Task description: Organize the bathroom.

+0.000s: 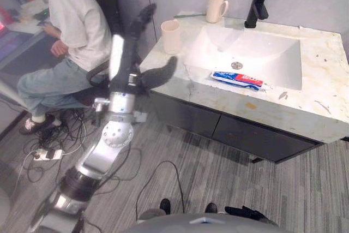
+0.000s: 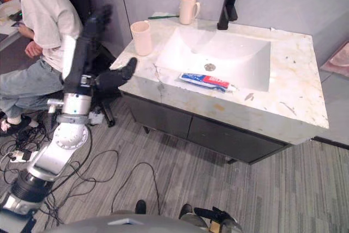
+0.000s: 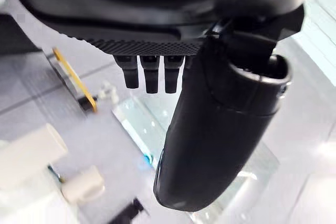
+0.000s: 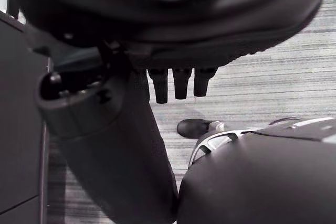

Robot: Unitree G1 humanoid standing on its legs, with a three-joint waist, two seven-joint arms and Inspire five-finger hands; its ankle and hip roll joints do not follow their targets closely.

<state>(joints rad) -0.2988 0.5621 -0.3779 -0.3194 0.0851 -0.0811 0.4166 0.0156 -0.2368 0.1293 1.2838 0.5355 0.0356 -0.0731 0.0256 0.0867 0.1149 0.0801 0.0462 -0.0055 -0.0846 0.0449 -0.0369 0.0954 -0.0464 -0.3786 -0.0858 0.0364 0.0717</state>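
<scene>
A red, white and blue toothpaste tube lies on the front rim of the white sink basin. One cream cup stands at the counter's left end, and a second cream mug sits at the back beside the black faucet. A green toothbrush lies behind the left cup. My left hand is raised just off the counter's left edge, fingers straight and thumb spread, holding nothing. The right hand hangs low over the floor with straight fingers and nothing in it.
A marble vanity counter with dark cabinet doors below fills the right. A person sits on a chair at the left, close behind my left arm. Cables and a power strip lie on the grey floor.
</scene>
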